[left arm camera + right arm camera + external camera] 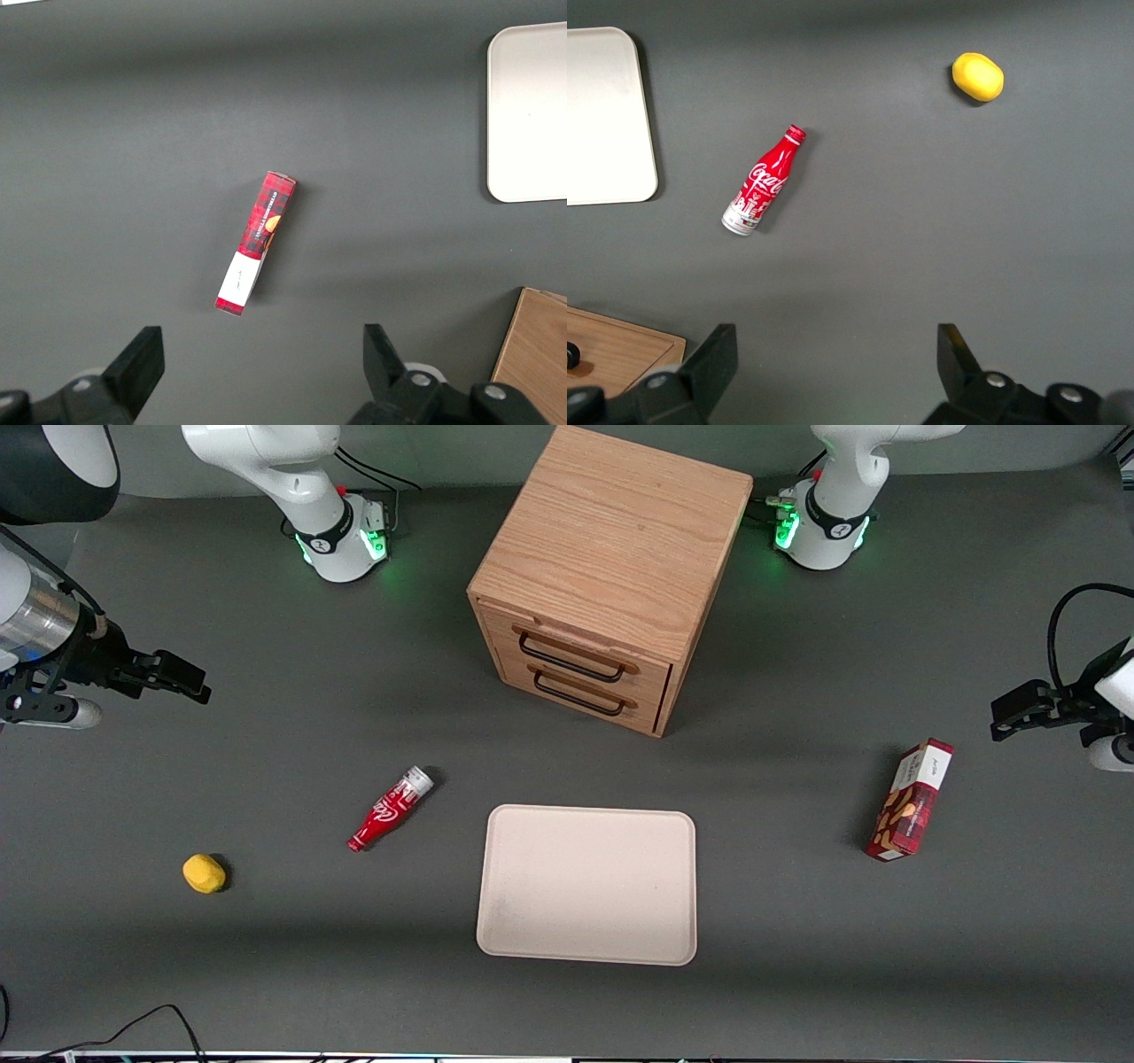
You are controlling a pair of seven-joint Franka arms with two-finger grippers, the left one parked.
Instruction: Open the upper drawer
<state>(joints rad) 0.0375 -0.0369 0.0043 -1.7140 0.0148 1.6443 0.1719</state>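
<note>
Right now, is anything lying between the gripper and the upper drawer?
No. Front view shows bare table between the open gripper, high toward the working arm's end, and the upper drawer.

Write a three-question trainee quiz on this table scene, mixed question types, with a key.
1. True or false: the upper drawer is pulled fully out.
2. Which lies nearer the front camera: the red bottle or the yellow lemon?
3. Fill in: the right arm's tool hangs open above the table, far toward the working arm's end, touching ____.

Key:
1. False; it sits closed in the cabinet.
2. The lemon.
3. Nothing.
</note>
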